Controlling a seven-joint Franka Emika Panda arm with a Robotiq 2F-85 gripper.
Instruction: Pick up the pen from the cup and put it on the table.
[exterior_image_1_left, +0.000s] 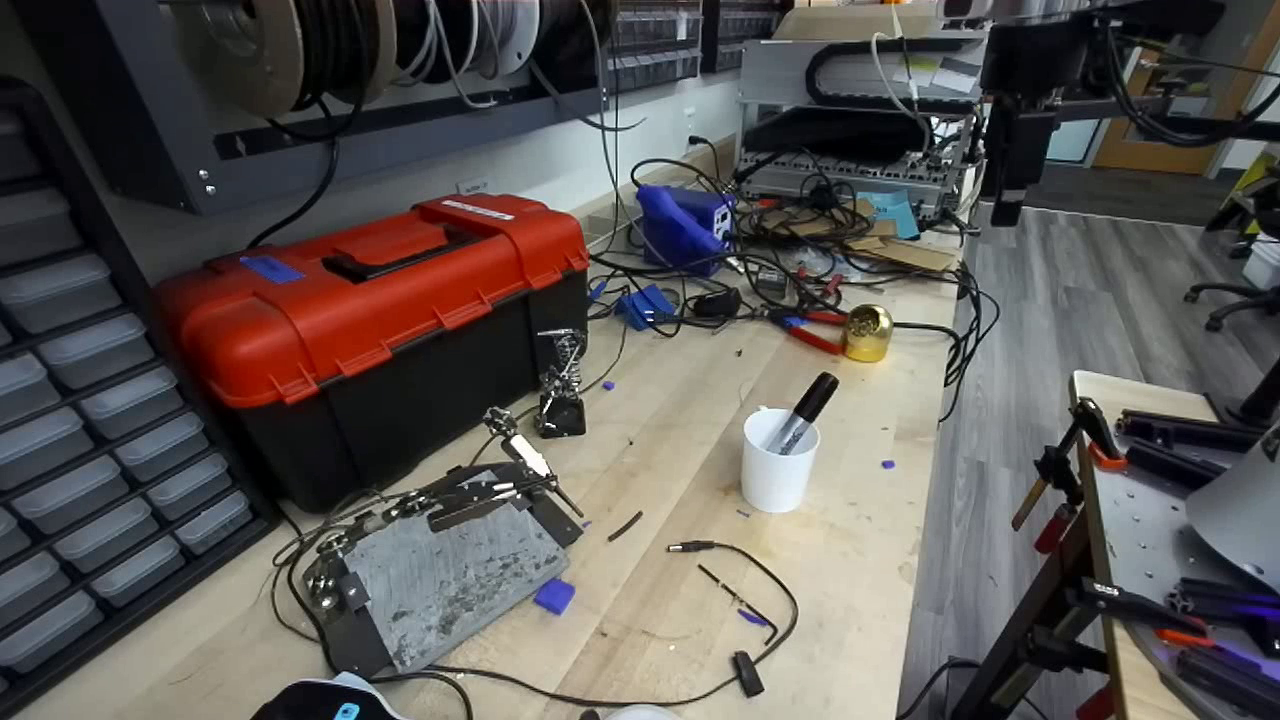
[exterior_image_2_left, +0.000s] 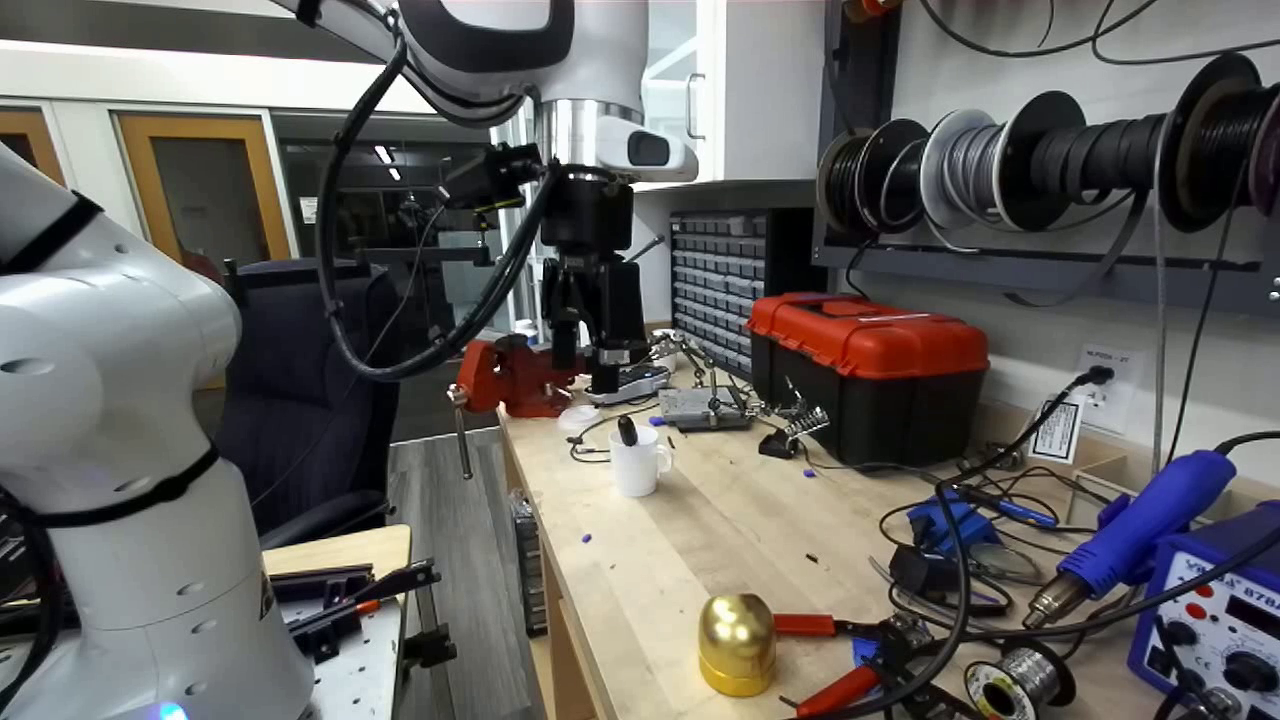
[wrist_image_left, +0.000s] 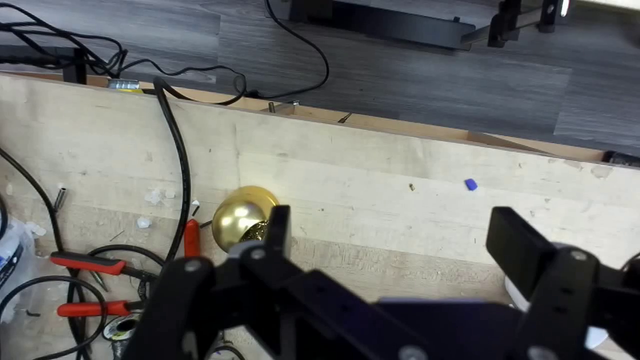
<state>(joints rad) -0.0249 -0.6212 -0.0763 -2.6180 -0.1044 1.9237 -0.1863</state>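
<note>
Wrist view: widely parted, empty gripper (wrist_image_left: 391, 231); in both exterior views, pen (exterior_image_1_left: 806, 408) tilted inside cup (exterior_image_1_left: 780, 480) on table (exterior_image_1_left: 690, 440).

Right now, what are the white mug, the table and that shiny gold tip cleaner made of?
White mug: probably plastic, maybe ceramic; smooth, with a thin rim.
Table: wood, pale and smooth-looking; grain and seams show.
Gold tip cleaner: likely metal, polished or coated; it gleams with bright highlights.

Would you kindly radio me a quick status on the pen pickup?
Gripper: jaws open, nothing between them. Pen leaning in cup, black end up. Gold dome on table, apart from cup; probably not in the way.
</note>
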